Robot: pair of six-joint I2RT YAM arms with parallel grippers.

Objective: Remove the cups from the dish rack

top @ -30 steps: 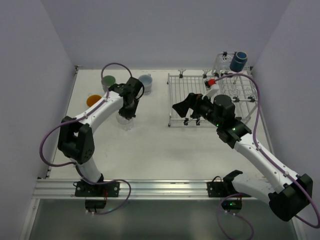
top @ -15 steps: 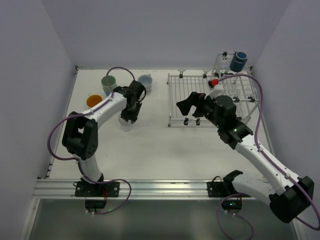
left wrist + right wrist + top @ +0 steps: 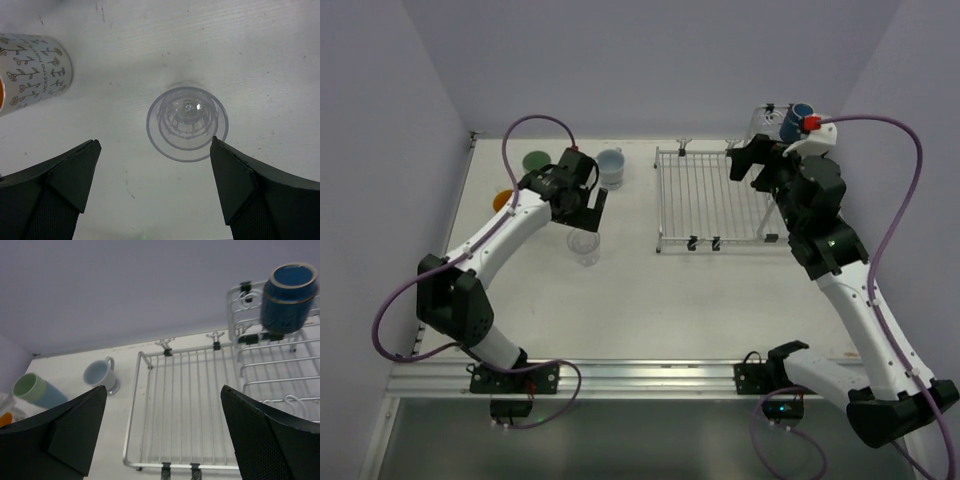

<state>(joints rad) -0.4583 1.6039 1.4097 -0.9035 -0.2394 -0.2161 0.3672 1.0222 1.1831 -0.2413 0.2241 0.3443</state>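
A clear glass (image 3: 583, 245) stands upright on the table, also seen from above in the left wrist view (image 3: 187, 124). My left gripper (image 3: 154, 141) hovers over it, open and holding nothing (image 3: 588, 214). The dish rack (image 3: 710, 198) sits at the back right with its flat grid bare (image 3: 190, 405). A dark navy mug (image 3: 798, 120) rests on the rack's raised basket (image 3: 289, 296). My right gripper (image 3: 748, 162) hangs open above the rack's far right part (image 3: 163, 387), short of the navy mug.
A pale green tumbler (image 3: 536, 160), a light blue mug (image 3: 611, 165) and an orange-lined cup (image 3: 502, 200) stand at the back left. A floral-patterned cup (image 3: 30, 70) is close to the clear glass. Walls close in the left, back and right sides.
My left gripper has opened, let go of the clear glass and lifted back off it. My right arm has swung from the rack's front edge up toward the back right, near the navy mug.
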